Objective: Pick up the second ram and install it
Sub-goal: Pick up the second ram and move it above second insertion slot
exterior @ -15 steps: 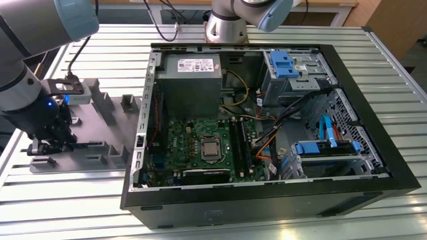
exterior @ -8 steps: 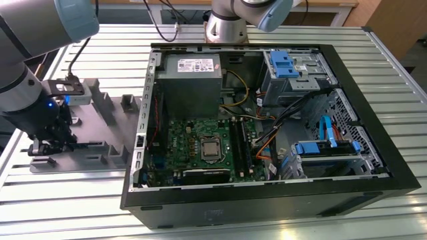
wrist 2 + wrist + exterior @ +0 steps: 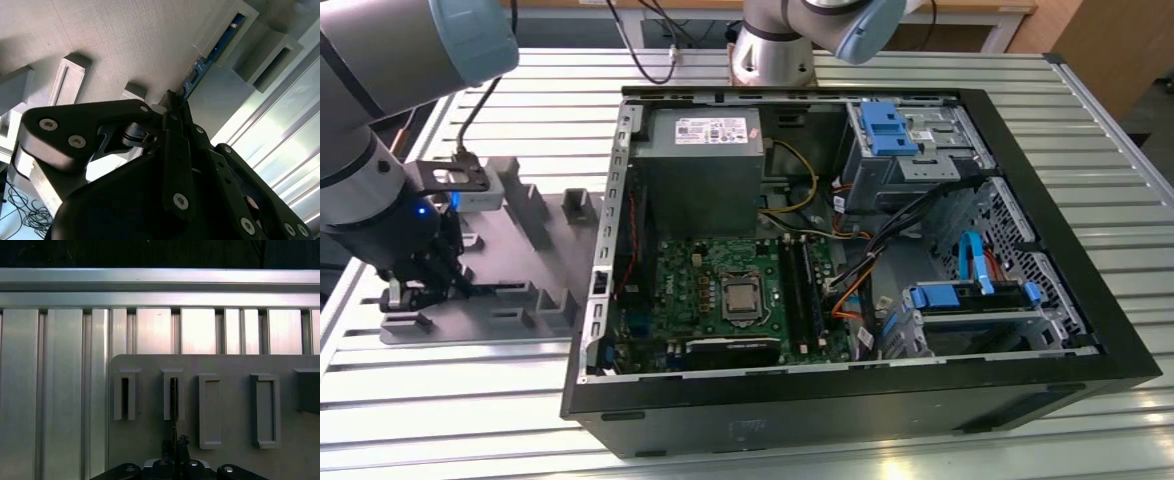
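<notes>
One gripper [image 3: 173,102], pinched narrowly onto second ram [image 3: 199,67], ram in grey tray [image 3: 125,40]

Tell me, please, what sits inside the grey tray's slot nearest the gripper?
The second ram stands on edge in that slot of the grey tray, its blue board showing. Its lower edge is hidden by the slot walls, its near end by the gripper.

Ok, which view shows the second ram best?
The second wrist view: the second ram shows its blue face standing in the grey holder tray. The first wrist view shows it edge-on, a thin dark line. In the exterior view the arm hides it.
</notes>
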Tool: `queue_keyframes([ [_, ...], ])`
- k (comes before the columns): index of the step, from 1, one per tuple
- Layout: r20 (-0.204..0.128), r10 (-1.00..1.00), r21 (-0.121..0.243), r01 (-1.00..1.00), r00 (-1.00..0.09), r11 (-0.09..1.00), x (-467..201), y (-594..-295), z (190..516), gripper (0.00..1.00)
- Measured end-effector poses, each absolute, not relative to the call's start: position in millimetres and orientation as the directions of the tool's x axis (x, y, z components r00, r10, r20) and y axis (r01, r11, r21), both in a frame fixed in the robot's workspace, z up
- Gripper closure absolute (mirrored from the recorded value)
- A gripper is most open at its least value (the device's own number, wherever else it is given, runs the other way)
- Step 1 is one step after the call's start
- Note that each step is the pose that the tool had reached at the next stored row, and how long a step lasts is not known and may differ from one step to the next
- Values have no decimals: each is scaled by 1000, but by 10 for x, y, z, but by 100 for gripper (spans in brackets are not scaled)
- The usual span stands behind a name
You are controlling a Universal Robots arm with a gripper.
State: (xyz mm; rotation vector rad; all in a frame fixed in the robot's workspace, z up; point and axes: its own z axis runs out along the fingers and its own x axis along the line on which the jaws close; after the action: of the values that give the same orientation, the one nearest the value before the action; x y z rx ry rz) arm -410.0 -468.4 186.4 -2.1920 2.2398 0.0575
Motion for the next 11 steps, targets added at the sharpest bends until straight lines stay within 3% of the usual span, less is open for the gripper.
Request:
queue_keyframes([
  [1,-31,-999,21,-1000,-22,21,-4099,-4684,1863,86],
  [11,-31,-999,21,-1000,-21,20,-4100,-4692,1860,86],
])
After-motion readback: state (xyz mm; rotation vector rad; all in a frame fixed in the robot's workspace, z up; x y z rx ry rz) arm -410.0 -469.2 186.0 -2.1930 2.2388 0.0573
